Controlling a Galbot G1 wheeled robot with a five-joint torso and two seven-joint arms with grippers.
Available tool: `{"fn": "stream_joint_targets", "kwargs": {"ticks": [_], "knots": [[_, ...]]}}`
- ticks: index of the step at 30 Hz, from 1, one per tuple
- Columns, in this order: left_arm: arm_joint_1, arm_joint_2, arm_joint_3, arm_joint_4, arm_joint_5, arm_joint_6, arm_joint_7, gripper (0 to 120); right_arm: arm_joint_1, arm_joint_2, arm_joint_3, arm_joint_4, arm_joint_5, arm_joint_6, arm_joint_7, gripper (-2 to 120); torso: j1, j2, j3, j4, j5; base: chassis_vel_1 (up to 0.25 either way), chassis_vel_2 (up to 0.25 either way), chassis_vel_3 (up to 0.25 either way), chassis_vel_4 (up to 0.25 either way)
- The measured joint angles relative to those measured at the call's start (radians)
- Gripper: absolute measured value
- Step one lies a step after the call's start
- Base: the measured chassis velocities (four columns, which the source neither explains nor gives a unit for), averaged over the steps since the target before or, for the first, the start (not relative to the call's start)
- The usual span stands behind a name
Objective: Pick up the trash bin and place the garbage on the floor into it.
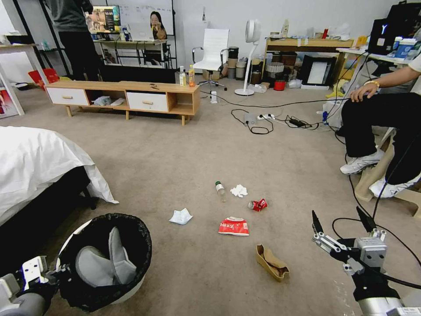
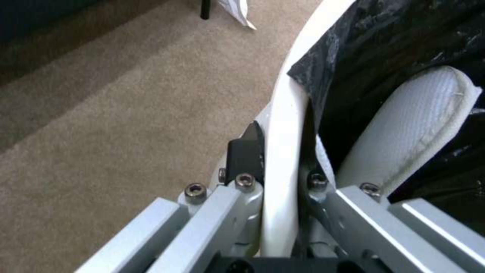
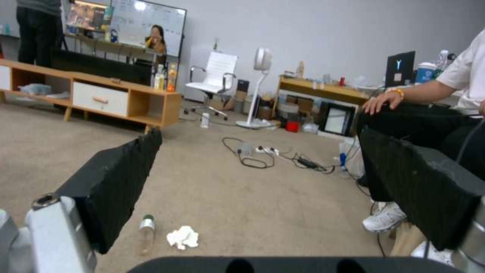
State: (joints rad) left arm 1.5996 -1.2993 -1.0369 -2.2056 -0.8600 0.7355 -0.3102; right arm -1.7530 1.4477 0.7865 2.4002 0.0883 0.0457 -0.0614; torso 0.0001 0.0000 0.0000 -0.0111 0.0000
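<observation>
1. The left gripper point(image 2: 283, 178) is clamped on the rim of the trash bin point(image 1: 131, 289), one finger outside the white wall and one inside against the black bag. The bin sits tilted toward the camera at the robot's lower left, near the corner of the bed point(image 1: 35, 162). Pale padded items lie inside it.

2. The right gripper point(image 1: 340, 221) hangs with its fingers spread wide and nothing between them, above the floor point(image 1: 184, 145) at the robot's right, well to the right of the cardboard piece point(image 1: 272, 262).

3. The garbage lies scattered on the carpet ahead: the snack packet point(image 1: 233, 226), the crushed can point(image 1: 258, 204), a tissue point(image 1: 180, 216) nearer the bin, another tissue point(image 1: 239, 190) beside the small bottle point(image 1: 220, 191). None is in the bin yet.

4. Judged from this, the bin is already secured and the collecting step is beginning; no litter is picked up so far.

5. The next move seems to call for lowering the right gripper onto the nearest piece, likely the cardboard, and closing on it. The bin's mouth should stay within reach for the drop.

6. Cables point(image 1: 263, 120) lie farther off, well apart from the litter.
</observation>
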Motion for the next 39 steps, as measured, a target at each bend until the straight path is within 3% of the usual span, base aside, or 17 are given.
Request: {"fn": "stream_joint_targets", "kwargs": {"ticks": [15, 22, 27, 29, 33, 36, 38, 39], "knots": [[0.0, 0.003, 0.002, 0.006, 0.004, 0.0, 0.005, 2, 0.001, 0.0, -0.005, 0.004, -0.005, -0.004, -0.003, 100, 0.0, 0.0, 0.0, 0.0, 0.0, 0.0, 0.0, 0.0, 0.0], [-0.002, -0.001, 0.009, 0.007, 0.013, 0.0, 0.013, 2, 0.012, -0.035, -0.006, 0.023, -0.019, -0.087, 0.014, 100, 0.0, 0.0, 0.0, -0.0001, 0.0, 0.0, 0.0, 0.0, 0.0], [-0.002, -0.008, 0.015, 0.007, 0.022, 0.0, 0.015, 2, 0.026, -0.092, -0.02, 0.036, 0.027, -0.181, 0.036, 100, 0.0, 0.0, 0.0, 0.0, 0.0, 0.0, 0.0, 0.0, 0.0], [0.0, -0.013, 0.016, 0.004, 0.029, 0.0, 0.017, 2, 0.039, -0.135, -0.032, 0.038, 0.086, -0.258, 0.067, 100, 0.0, 0.0, 0.0, 0.0, 0.0, 0.0, 0.0, 0.0, 0.0], [0.002, -0.02, 0.016, 0.003, 0.038, 0.0, 0.02, 2, 0.055, -0.178, -0.045, 0.018, 0.145, -0.307, 0.095, 100, 0.0, 0.0, 0.0, 0.0, 0.0001, 0.0, 0.0, 0.0, 0.0], [0.005, -0.028, 0.016, 0.003, 0.05, 0.0, 0.024, 2, 0.075, -0.235, -0.066, -0.01, 0.218, -0.352, 0.124, 100, 0.0, 0.0, 0.0, 0.0, 0.0002, 0.0, 0.0, 0.0, 0.0], [0.01, -0.037, 0.015, 0.004, 0.06, 0.0, 0.03, 2, 0.104, -0.318, -0.1, -0.054, 0.295, -0.387, 0.159, 100, 0.0, 0.0, 0.0, 0.0001, 0.0002, 0.0, 0.0, 0.0, 0.0], [0.01, -0.037, 0.015, 0.004, 0.06, 0.0, 0.03, 2, 0.104, -0.318, -0.1, -0.054, 0.295, -0.387, 0.159, 100, 0.0, 0.0, 0.0, 0.0001, 0.0002, 0.0, 0.0, 0.0, 0.0]]}}
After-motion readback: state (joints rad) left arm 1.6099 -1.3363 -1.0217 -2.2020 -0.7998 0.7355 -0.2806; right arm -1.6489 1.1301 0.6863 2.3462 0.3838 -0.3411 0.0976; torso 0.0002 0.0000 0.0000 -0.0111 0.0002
